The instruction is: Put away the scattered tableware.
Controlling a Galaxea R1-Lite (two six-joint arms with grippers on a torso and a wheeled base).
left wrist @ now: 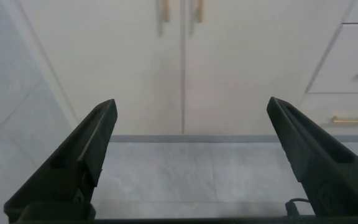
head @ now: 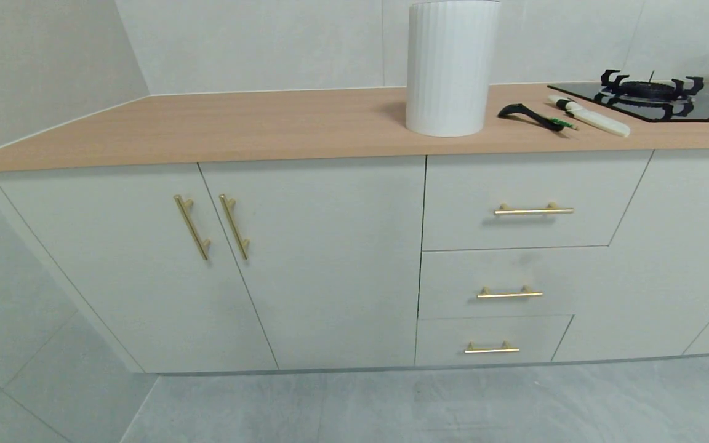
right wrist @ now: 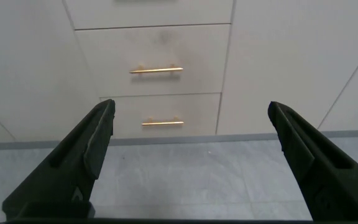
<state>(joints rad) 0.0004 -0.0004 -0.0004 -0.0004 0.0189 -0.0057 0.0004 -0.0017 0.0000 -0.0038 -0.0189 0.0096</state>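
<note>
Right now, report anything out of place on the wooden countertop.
A black curved-handled utensil and a long white utensil lie loose at angles on the wooden countertop beside the black hob. Nothing looks spilled or damaged.

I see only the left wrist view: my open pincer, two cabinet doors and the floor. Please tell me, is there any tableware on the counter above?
Observer: Yes. A black utensil lies on the wooden counter, to the right of a tall white ribbed container.
Operator: Is there something else near it?
Observer: A white knife-like tool lies close on its right, beside the black hob.
Operator: And the right pincer, is it open?
Observer: Yes, the right pincer is open and empty. It is low in front of the drawers.
</note>
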